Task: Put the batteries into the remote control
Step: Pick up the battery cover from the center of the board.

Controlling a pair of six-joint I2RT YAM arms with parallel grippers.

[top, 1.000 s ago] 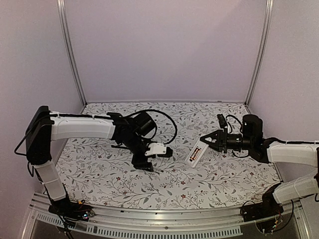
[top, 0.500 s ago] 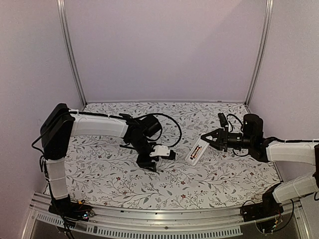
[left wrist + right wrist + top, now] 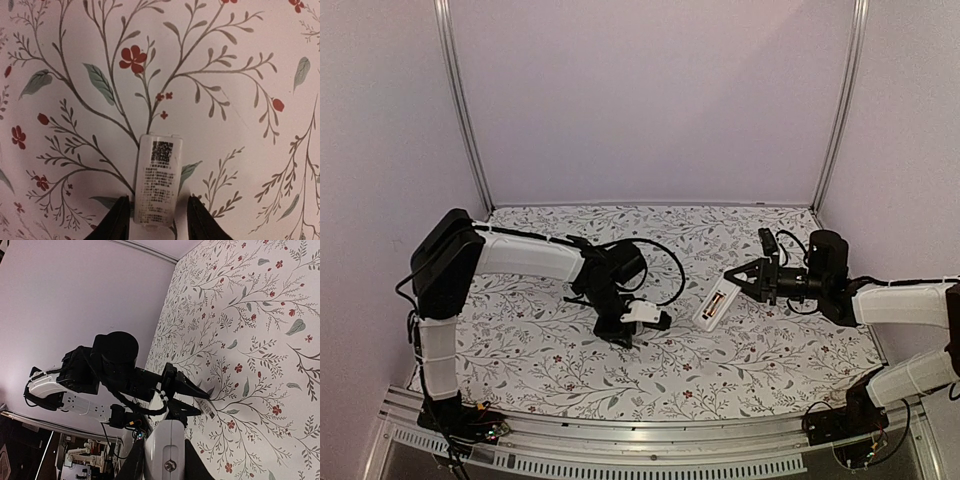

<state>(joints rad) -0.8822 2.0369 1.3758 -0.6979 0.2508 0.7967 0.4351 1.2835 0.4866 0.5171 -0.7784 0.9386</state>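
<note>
- Nearest to us, the bases of the two arms stand at the near edge of the worktop (image 3: 550, 375), which carries a white cloth with printed twigs, leaves and small red flowers.
- The left arm reaches to the middle of the cloth, and the left claw (image 3: 158, 221) points straight down at it.
- In the left wrist view, a small white battery cover (image 3: 158, 172) with a printed label lies flat on the cloth between the two fingers (image 3: 116, 222). The claw is open: one finger stands on each side of the cover's near end, and on each side we see a thin strip of cloth between finger and cover.
- To the right the remote control (image 3: 703, 318) is held up above the cloth, turned at an angle, with its back up.
- The batteries (image 3: 717, 302) show as a reddish-gold streak inside the recess of this back; we cannot count them.
- The right claw (image 3: 732, 285) comes from the right and is closed on the far end of the remote control; in the right wrist view the white body sits between its fingers.
- Behind everything stands the plain pale wall (image 3: 650, 100).
</note>
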